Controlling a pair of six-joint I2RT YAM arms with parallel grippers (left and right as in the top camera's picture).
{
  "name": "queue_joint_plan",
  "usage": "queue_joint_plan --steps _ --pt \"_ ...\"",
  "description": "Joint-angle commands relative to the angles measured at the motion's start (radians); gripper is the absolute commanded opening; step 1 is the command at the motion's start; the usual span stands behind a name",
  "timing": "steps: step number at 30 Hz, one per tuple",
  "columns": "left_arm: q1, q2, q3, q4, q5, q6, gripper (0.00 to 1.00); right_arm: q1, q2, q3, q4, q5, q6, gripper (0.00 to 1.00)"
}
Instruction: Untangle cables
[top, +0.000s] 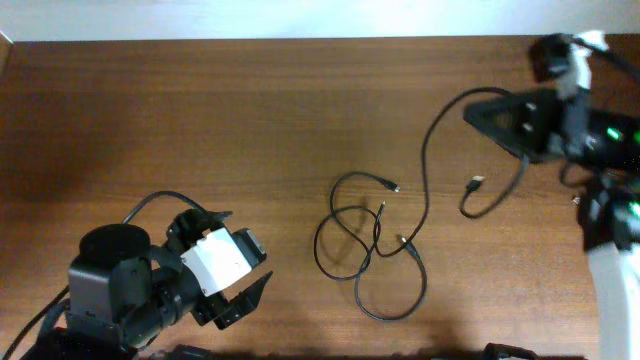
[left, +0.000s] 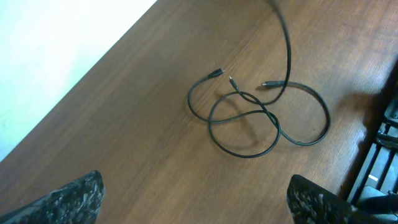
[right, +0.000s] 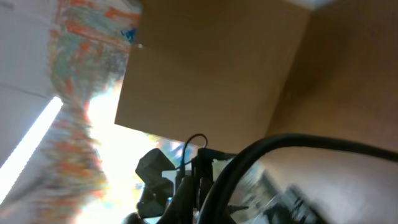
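Thin black cables (top: 372, 255) lie in overlapping loops at mid-table, with small plug ends (top: 392, 186) near them. They also show in the left wrist view (left: 249, 118). One cable (top: 430, 140) rises from the loops to my right gripper (top: 482, 112), which is raised at the far right and looks shut on it. The cable's other part hangs down to a plug (top: 476, 184). In the blurred right wrist view the cable (right: 280, 146) crosses close to the camera and the fingers are unclear. My left gripper (top: 258, 268) (left: 196, 186) is open and empty, left of the loops.
The wooden table (top: 200, 130) ends at a white wall along the far edge. The right arm's body (top: 610, 210) stands at the right edge. The left arm's base (top: 110, 285) fills the near left corner.
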Motion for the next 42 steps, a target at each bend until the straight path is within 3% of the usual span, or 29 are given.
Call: queue_joint_plan --steps 1,4,6,9,13,14,17,18,23,24,25,27,31,34,35,38,42 --pt "0.0 -0.002 0.003 -0.001 0.014 -0.01 0.95 0.027 -0.096 0.092 0.121 0.006 0.013 0.04" --pt "0.0 0.021 -0.047 0.022 0.04 -0.01 0.89 0.076 -0.187 0.121 0.217 0.004 0.009 0.04" --pt "0.0 0.074 -0.098 0.025 0.108 -0.01 0.99 0.076 -0.198 0.121 0.217 0.004 0.009 0.04" --pt "0.0 0.175 -0.185 0.034 0.207 -0.01 1.0 0.076 -0.199 0.121 0.216 0.004 0.009 0.04" --pt "-0.001 0.48 -0.233 0.161 0.357 -0.01 0.91 0.076 -0.202 0.121 0.216 0.003 0.009 0.04" --pt "-0.022 0.61 -0.233 0.241 0.362 -0.01 0.89 0.076 -0.204 0.12 0.216 0.003 0.009 0.04" --pt "-0.116 0.767 -0.233 0.34 0.369 -0.01 0.89 0.076 -0.204 0.119 0.216 0.003 0.009 0.04" --pt "-0.208 0.845 -0.233 0.396 0.349 -0.01 0.89 0.076 -0.204 0.119 0.216 0.003 0.009 0.04" --pt "-0.396 0.932 -0.233 0.511 0.298 -0.011 0.92 0.076 -0.204 0.119 0.216 0.003 0.009 0.04" --pt "-0.407 0.932 -0.233 0.515 0.298 -0.011 0.91 0.076 -0.204 0.119 0.216 0.003 0.009 0.04" --pt "-0.424 0.932 -0.233 0.533 0.295 -0.011 0.72 0.076 -0.211 0.119 0.216 0.003 0.009 0.04" --pt "-0.416 0.931 -0.232 0.592 0.045 -0.141 0.04 0.076 -0.215 0.117 0.216 0.003 0.009 0.04" --pt "-0.378 0.929 -0.23 0.589 0.032 -0.142 0.0 0.076 -0.215 0.117 0.216 0.003 0.008 0.04" --pt "-0.319 0.833 -0.135 0.499 -0.054 -0.171 0.0 0.076 -0.212 0.117 0.186 -0.005 -0.018 0.04" --pt "-0.271 0.726 -0.054 0.411 -0.119 -0.171 0.0 0.075 -0.211 0.1 0.186 -0.005 -0.019 0.04" --pt "-0.159 0.366 0.029 0.387 -0.224 -0.17 0.0 0.075 -0.206 -0.004 0.187 -0.015 -0.077 0.04" --pt "-0.063 0.119 0.029 0.348 -0.305 -0.159 0.0 0.074 -0.168 -0.042 0.187 -0.02 -0.104 0.04"
